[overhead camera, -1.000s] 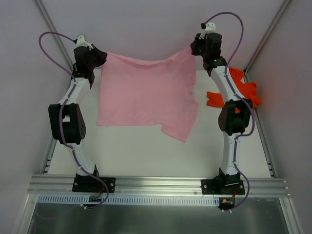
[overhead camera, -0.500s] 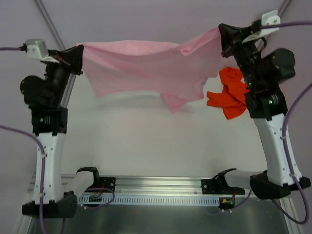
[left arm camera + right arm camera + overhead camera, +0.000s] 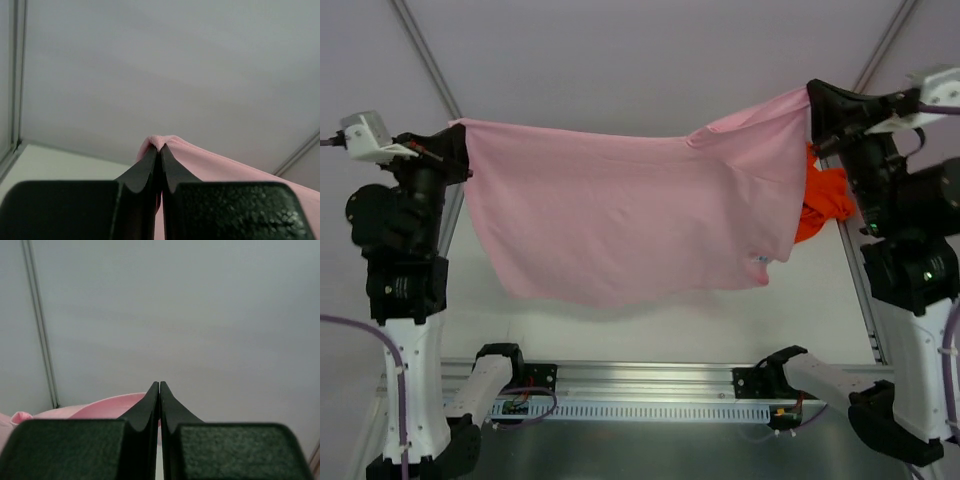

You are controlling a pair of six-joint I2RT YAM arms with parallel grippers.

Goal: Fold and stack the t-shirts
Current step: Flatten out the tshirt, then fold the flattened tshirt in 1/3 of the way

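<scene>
The light pink t-shirt (image 3: 630,215) hangs spread in the air between both arms, high above the table. My left gripper (image 3: 460,135) is shut on its left top corner; pink cloth (image 3: 200,162) bulges over the closed tips (image 3: 159,148) in the left wrist view. My right gripper (image 3: 812,100) is shut on the right top corner; the pink edge (image 3: 95,409) shows to the left of and behind the closed tips (image 3: 159,384). The orange t-shirt (image 3: 820,205) lies crumpled at the table's right side, mostly hidden behind the pink one.
The white table (image 3: 650,330) shows below the hanging shirt. A metal rail (image 3: 640,385) with both arm bases runs along the near edge. Grey walls and frame posts (image 3: 425,60) enclose the space.
Both arms have lifted and pulled apart, raising the pink t-shirt off the table until it hangs stretched wide between them. It now covers most of the orange t-shirt.
</scene>
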